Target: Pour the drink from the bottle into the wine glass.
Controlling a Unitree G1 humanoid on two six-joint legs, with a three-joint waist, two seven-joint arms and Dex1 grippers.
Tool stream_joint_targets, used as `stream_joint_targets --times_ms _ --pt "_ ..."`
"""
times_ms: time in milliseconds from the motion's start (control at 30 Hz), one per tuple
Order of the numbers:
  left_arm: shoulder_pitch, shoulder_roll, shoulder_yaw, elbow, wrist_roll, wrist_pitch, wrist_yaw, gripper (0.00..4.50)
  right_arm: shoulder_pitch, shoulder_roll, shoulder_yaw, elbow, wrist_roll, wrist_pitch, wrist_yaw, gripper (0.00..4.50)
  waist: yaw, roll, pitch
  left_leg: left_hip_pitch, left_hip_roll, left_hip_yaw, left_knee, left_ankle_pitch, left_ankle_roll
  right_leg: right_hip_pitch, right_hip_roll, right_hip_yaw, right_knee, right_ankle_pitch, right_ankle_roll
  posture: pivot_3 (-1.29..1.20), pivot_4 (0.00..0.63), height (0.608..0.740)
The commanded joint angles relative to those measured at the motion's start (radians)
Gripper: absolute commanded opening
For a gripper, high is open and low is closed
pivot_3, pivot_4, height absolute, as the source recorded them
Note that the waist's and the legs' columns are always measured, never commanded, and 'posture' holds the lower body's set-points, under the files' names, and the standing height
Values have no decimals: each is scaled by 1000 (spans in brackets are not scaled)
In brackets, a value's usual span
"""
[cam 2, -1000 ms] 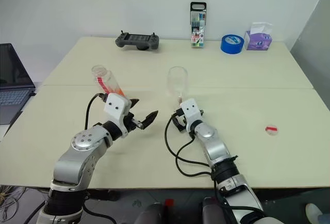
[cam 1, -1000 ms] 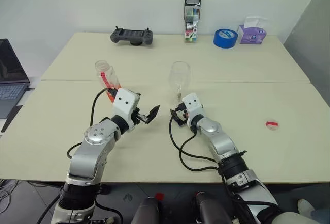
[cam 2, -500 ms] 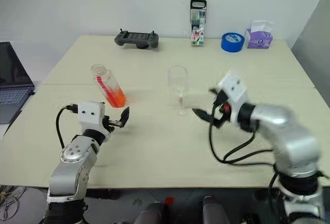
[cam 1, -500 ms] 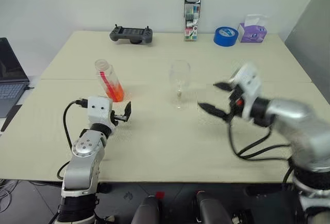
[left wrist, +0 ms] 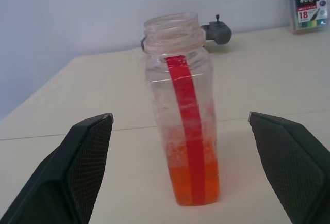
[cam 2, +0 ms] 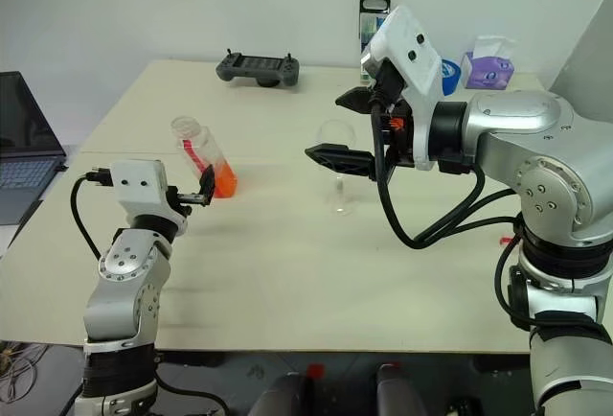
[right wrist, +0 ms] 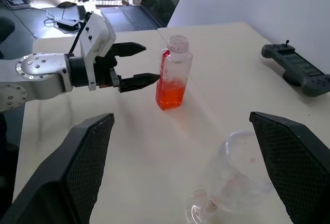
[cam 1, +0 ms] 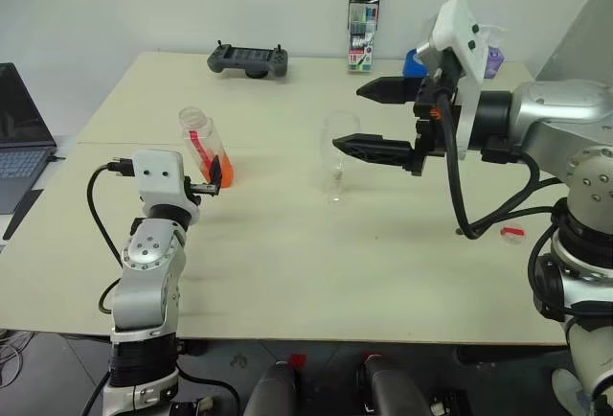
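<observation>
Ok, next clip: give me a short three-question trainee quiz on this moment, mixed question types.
1. True or false: the left claw is shut on the bottle.
2. Multiple choice: what is on the bottle's neck? A) a white cap B) nothing, it is uncapped C) a cork
3. Short answer: which claw hangs above the table beside the wine glass, and how do its fingers stand?

Key
1. False. Its fingers stand apart, with the bottle upright on the table just ahead of them.
2. B. The threaded mouth is bare, and the orange drink fills only the bottom part.
3. The right claw, fingers wide open, holding nothing.
</observation>
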Motion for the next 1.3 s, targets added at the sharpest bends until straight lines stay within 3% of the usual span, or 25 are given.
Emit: stream_joint_targets --times_ms 33,500,767,867,1100,1300 --pt "-45 24 22 30 -11 -28 -18 4500 -39 -20 -1 -2 8 -47 2 4482 0 0 0 -1 0 0 0 0 0 -1 0 0 1 0 0 0 150 740" --pt "-318 57 -2 503 20 -243 -52 4500 -13 -60 66 31 -2 -123 3 4482 -2 0 0 -1 0 2 0 0 0 -4 0 1 4 0 0 0 150 740" --pt "-348 28 -19 586 13 -328 -64 4500 4 -74 61 8 17 -121 -1 4482 -1 0 0 -2 0 2 0 0 0 -5 -1 1 4 0 0 0 150 740" --pt "-347 21 -23 588 18 -359 -59 3924 5 -75 63 6 12 -125 -5 4500 0 0 0 -2 0 2 0 0 0 -5 -1 1 4 0 0 0 150 740" --pt "-370 35 -28 635 34 -397 -49 1817 9 -80 72 -10 4 -134 -13 4500 -1 0 0 -2 0 2 1 0 0 -5 -1 1 5 0 0 0 150 740" --pt "-419 61 -37 656 49 -477 -76 1739 93 -79 36 -59 -52 -232 -77 4500 0 -2 0 -2 0 1 0 0 0 -5 -1 0 5 0 0 0 150 740"
